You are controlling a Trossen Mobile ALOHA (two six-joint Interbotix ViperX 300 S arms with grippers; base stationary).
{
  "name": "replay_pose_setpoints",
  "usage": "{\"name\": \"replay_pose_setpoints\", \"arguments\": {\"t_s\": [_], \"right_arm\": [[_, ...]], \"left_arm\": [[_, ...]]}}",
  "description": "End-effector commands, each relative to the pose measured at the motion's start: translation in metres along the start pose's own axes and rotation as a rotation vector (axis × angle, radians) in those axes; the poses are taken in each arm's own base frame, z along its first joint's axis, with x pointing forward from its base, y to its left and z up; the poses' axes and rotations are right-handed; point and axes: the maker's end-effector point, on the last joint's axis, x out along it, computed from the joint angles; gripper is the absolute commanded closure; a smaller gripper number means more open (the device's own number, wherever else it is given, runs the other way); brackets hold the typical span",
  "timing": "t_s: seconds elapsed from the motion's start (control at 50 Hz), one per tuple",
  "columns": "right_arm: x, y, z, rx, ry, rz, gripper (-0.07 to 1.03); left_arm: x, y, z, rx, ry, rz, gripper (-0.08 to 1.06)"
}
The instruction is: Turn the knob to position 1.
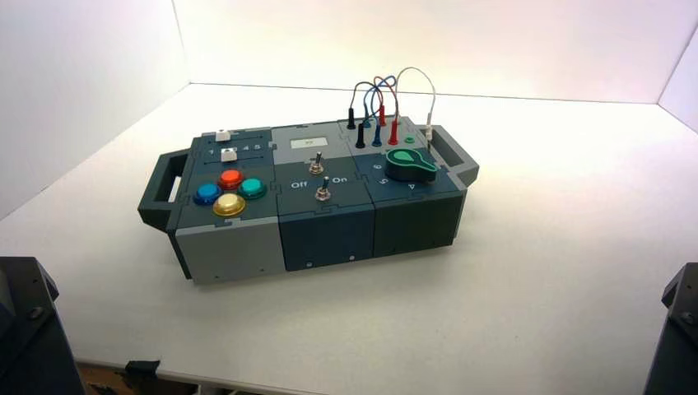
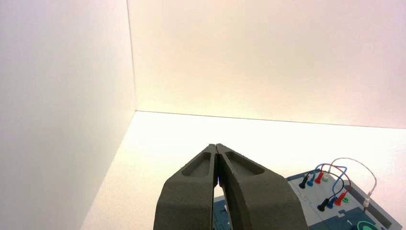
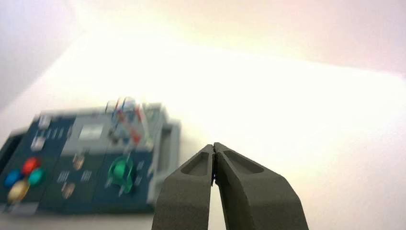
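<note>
The knob (image 1: 409, 164) is round and dark with a bright green teardrop pointer top. It sits on the right section of the box (image 1: 321, 234), in front of the wire sockets. It also shows in the right wrist view (image 3: 120, 171), and only its green edge shows in the left wrist view (image 2: 366, 225). My left gripper (image 2: 216, 146) is shut and empty, held back from the box. My right gripper (image 3: 213, 145) is shut and empty, off the box's right end, well short of the knob. In the high view only the arm bases show at the bottom corners.
The box carries four coloured push buttons (image 1: 229, 192) on its left section, two metal toggle switches (image 1: 319, 178) in the middle, two white sliders (image 1: 225, 145) at the back left, and looped wires (image 1: 387, 103) at the back right. White walls enclose the table.
</note>
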Motion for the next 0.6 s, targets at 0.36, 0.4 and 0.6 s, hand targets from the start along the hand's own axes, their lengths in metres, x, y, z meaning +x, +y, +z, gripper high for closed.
{"name": "replay_pose_setpoints", "arguments": {"t_s": [0.36,0.4,0.6], "right_arm": [[0.058,0.075,-0.026,-0.006,0.34,0.243,0.98],[0.063,0.078,-0.03,-0.011,0.368,0.247,0.98],[0.083,0.097,-0.045,-0.055,0.494,0.262,0.98]], "left_arm": [[0.006,0.0,0.0,-0.006,0.026,-0.002,1.01],[0.006,0.0,0.0,-0.004,0.026,-0.001,1.01],[0.006,0.0,0.0,-0.006,0.026,-0.002,1.01]]}}
